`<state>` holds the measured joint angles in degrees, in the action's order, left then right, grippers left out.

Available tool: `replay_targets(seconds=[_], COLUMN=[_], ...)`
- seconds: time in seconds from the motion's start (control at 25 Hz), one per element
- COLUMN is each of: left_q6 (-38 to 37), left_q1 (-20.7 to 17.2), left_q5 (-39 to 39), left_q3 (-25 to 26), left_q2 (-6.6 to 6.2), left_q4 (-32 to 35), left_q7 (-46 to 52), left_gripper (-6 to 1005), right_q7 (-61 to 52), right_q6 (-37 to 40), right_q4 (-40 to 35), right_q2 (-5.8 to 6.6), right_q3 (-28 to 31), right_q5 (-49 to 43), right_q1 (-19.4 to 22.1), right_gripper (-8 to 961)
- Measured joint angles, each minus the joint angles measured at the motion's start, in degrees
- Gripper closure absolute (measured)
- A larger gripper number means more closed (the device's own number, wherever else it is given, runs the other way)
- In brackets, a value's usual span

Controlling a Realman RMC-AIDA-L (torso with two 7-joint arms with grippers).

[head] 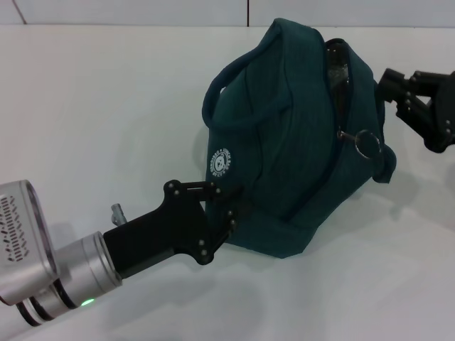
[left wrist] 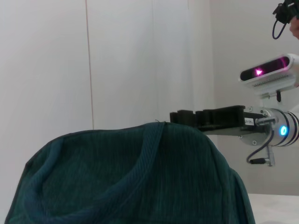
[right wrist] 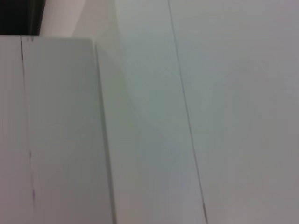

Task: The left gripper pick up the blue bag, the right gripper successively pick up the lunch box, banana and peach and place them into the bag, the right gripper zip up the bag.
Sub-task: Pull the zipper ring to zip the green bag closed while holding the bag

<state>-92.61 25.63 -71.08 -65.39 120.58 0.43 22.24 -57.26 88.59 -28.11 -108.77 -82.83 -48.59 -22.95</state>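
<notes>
Bag first: the blue bag (head: 298,142) lies tipped on its side on the white table (head: 106,106), just right of the middle of the head view, its white logo facing the left arm and its zipper ring pull (head: 367,144) hanging on the side toward the right arm. One looped handle arcs over its upper side. The left gripper (head: 229,207) presses its fingertips into the bag's near lower edge, fingers closed on the fabric. The right gripper (head: 398,82) sits just beside the bag's far right edge, fingers nearly closed, holding nothing.
</notes>
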Motion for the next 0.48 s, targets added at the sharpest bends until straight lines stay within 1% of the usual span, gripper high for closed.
replay_targets(seconds=[0.12,0.24,0.36,0.48], left_q6=[0.08,0.17,0.35,0.84], left_q1=[0.05,0.05,0.04,0.34], left_q5=[0.01,0.03,0.06,0.14], left_q3=[0.00,0.00,0.01,0.00], left_q2=[0.00,0.00,-0.03,0.03], left_q4=[0.01,0.01,0.01,0.01], left_q7=[0.00,0.00,0.00,0.00], left_gripper=[830,830,829,829], right_q7=[-0.25,-0.15,-0.45,-0.41], right_q6=[0.56,2.45,5.35,5.87], right_q4=[-0.02,0.20,0.70,0.65], right_q2=[0.33,0.68,1.34,1.23], right_q3=[0.03,0.04,0.05,0.06], right_q5=[-1.00,-1.57,-3.40,-6.03], right_q1=[0.50,1.41,2.46,3.61], right_gripper=[852,832,812,791])
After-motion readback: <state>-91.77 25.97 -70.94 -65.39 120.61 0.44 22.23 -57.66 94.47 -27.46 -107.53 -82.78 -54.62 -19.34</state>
